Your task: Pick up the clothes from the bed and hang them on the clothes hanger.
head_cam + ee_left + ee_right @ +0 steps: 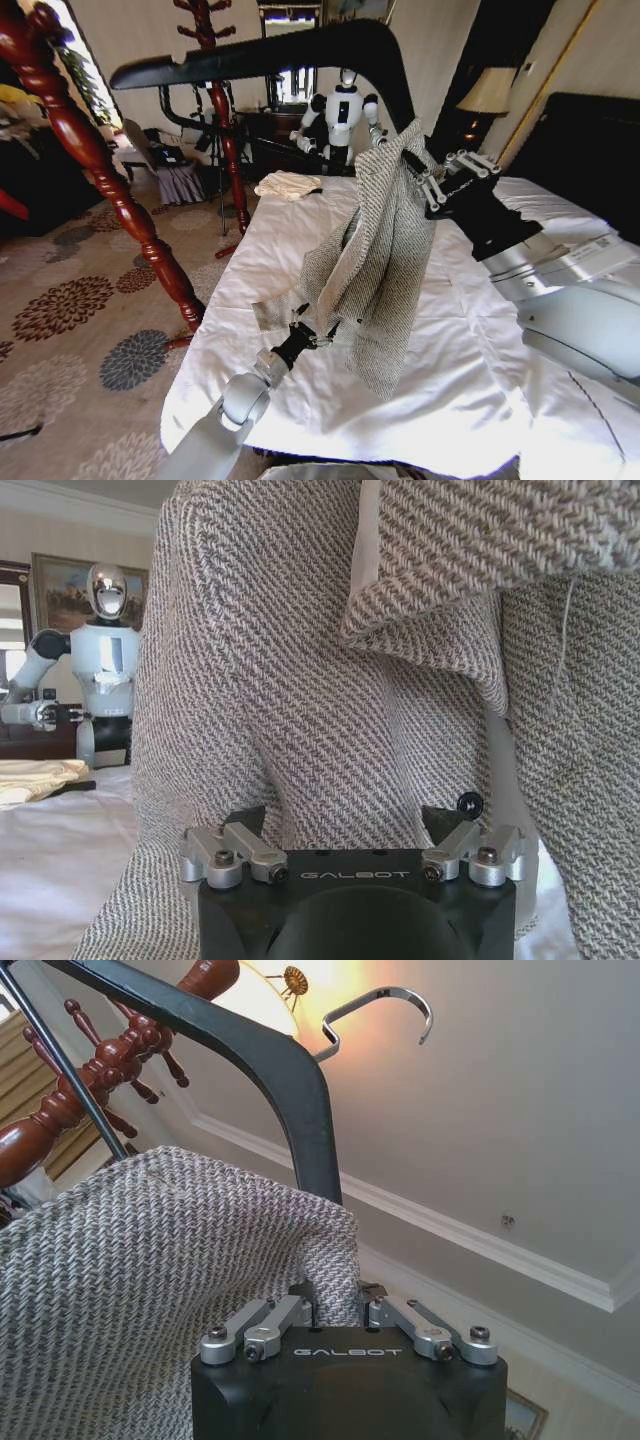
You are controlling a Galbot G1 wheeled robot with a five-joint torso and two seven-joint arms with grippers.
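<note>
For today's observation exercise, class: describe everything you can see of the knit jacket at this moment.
The jacket is a grey-beige flecked knit with a pale lining showing at a folded edge and one dark button. It hangs in loose vertical folds above the white bed, clear of the duvet. Its top drapes over one shoulder of the black hanger. The right gripper pinches the fabric near that top end; the left gripper is at the lower folds, its fingers against the knit.

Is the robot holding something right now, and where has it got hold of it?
Yes: the right end effector grips the knit jacket at its top edge, beside the black hanger. The left end effector is open at its lower part.
</note>
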